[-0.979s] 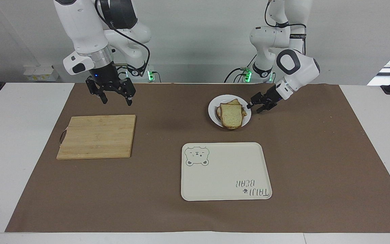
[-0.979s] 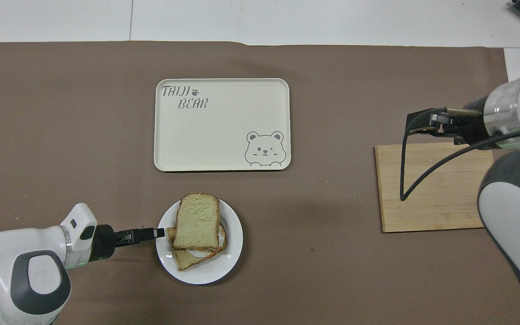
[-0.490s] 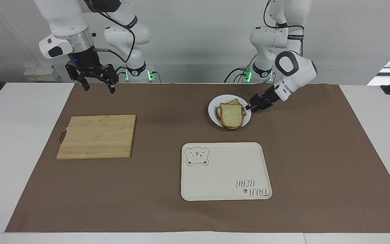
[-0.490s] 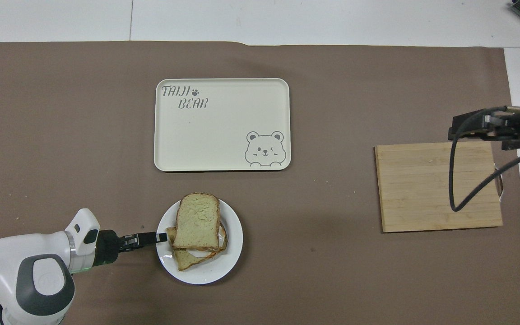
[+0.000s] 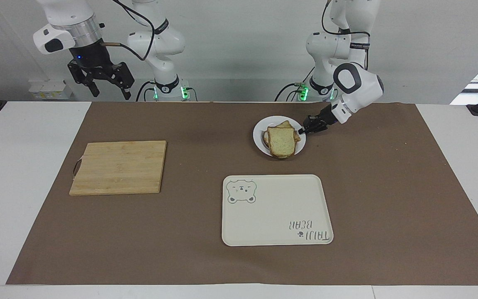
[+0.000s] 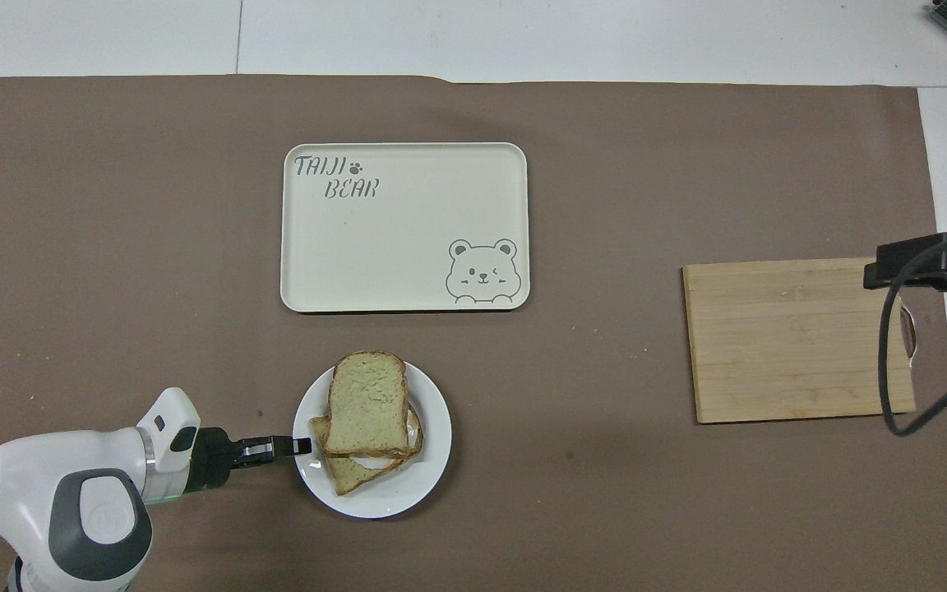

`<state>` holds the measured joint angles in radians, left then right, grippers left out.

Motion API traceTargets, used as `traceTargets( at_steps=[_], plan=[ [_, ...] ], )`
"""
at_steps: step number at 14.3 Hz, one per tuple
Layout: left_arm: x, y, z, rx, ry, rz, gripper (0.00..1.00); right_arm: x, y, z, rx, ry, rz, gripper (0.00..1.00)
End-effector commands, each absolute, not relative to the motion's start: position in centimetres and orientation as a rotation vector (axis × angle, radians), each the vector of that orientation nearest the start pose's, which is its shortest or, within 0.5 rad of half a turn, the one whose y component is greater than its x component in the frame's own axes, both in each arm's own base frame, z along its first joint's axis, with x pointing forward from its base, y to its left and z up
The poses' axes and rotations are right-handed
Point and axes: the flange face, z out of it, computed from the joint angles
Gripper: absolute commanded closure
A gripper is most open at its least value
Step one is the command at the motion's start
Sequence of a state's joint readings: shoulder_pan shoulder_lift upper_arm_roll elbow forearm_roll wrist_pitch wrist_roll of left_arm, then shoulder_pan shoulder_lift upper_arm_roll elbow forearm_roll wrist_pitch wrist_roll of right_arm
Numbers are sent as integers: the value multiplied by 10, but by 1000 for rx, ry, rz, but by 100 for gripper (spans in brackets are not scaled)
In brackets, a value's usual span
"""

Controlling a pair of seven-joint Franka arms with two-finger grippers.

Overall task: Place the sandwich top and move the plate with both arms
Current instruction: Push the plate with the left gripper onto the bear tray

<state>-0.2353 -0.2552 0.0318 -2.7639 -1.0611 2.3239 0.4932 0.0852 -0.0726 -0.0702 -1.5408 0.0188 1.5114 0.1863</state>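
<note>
My right gripper (image 5: 107,88) has risen clear of the bamboo cutting board (image 5: 118,167), fingers spread. The small white plate (image 5: 259,140) shifted slightly; the tan sandwich top (image 5: 282,141) lies on it. My left gripper (image 5: 304,129) is closing on the rim; overhead confirms contact.

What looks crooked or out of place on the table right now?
The sandwich top sits askew on the stack, twisted against the slices below, whose corners poke out. The left gripper is at the plate rim. Nothing is spilled or broken.
</note>
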Motion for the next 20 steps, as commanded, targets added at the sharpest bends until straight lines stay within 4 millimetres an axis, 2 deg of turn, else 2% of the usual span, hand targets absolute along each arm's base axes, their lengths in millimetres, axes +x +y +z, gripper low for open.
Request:
traceTargets(
  at_steps=[1, 2, 5, 8, 9, 11, 14, 18, 20],
  plan=[
    [349, -96, 282, 2410, 152, -84, 100, 519, 7, 666, -3116, 142, -55, 0],
    [349, -95, 281, 2409, 152, -89, 100, 520, 8, 661, -3120, 66, -42, 0],
    [354, -96, 289, 2322, 86, -147, 100, 519, 19, 655, -3124, 47, -46, 0],
    [382, -69, 305, 2193, 30, -148, 100, 522, 16, 655, -3131, 48, -50, 0],
    [396, -59, 314, 2159, 33, -137, 100, 523, 10, 657, -3151, 47, -54, 0],
    [428, -56, 333, 2120, -3, -123, 100, 522, 6, 659, -3184, 9, -50, 0],
    [471, -43, 352, 2089, -23, -91, 100, 515, 1, 667, -3172, 21, -32, 0],
    [540, -41, 374, 2081, -32, 16, 100, 514, 0, 666, -3161, 27, -37, 0],
    [569, -49, 380, 2092, 23, 92, 100, 513, 2, 666, -3160, 27, -37, 0]
  ],
)
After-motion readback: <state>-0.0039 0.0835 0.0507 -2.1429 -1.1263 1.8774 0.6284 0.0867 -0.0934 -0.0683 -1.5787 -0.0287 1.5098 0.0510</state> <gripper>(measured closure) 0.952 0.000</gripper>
